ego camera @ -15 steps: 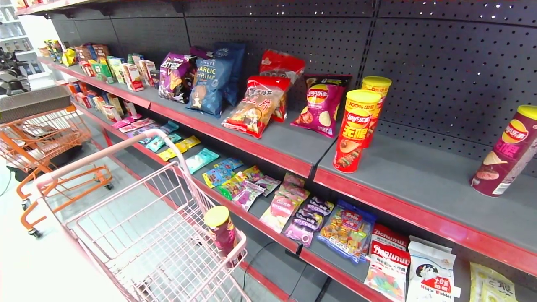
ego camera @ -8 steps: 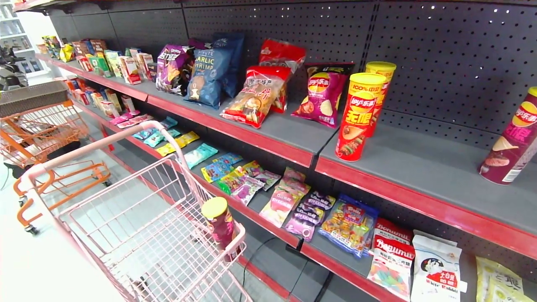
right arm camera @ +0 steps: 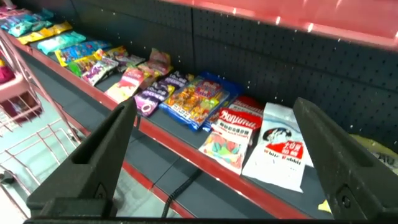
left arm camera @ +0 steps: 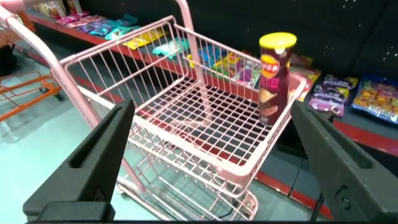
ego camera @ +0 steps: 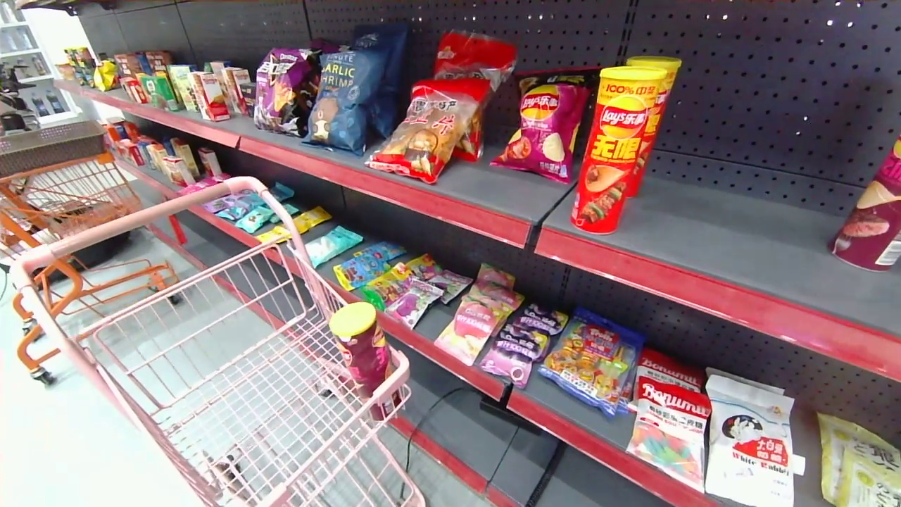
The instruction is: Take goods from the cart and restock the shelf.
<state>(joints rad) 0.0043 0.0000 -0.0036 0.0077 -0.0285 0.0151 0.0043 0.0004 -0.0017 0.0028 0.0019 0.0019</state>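
A purple chip can (ego camera: 362, 348) with a yellow lid stands upright in the near corner of the pink cart (ego camera: 141, 222), close to the shelf. In the left wrist view the same can (left arm camera: 273, 81) rises from the cart basket (left arm camera: 155, 65); my left gripper (left arm camera: 211, 112) is open in front of the cart, apart from the can. My right gripper (right arm camera: 214, 106) is open with nothing in it, facing the lower shelf's candy bags (right arm camera: 193, 99). On the grey upper shelf (ego camera: 704, 239) stand two red-and-yellow cans (ego camera: 612, 148) and one purple can (ego camera: 873, 218), with bare room between them.
Chip bags (ego camera: 422, 134) and boxes fill the upper shelf's left part. Flat candy packs (ego camera: 486, 324) and a white bag (ego camera: 750, 443) lie on the lower shelf. An orange cart (ego camera: 70, 197) stands behind the pink one. A black cable (ego camera: 429, 429) runs on the floor.
The head view has shifted: the shelf goods sit higher in the picture and the cart higher and further left. The can and the goods themselves have not moved.
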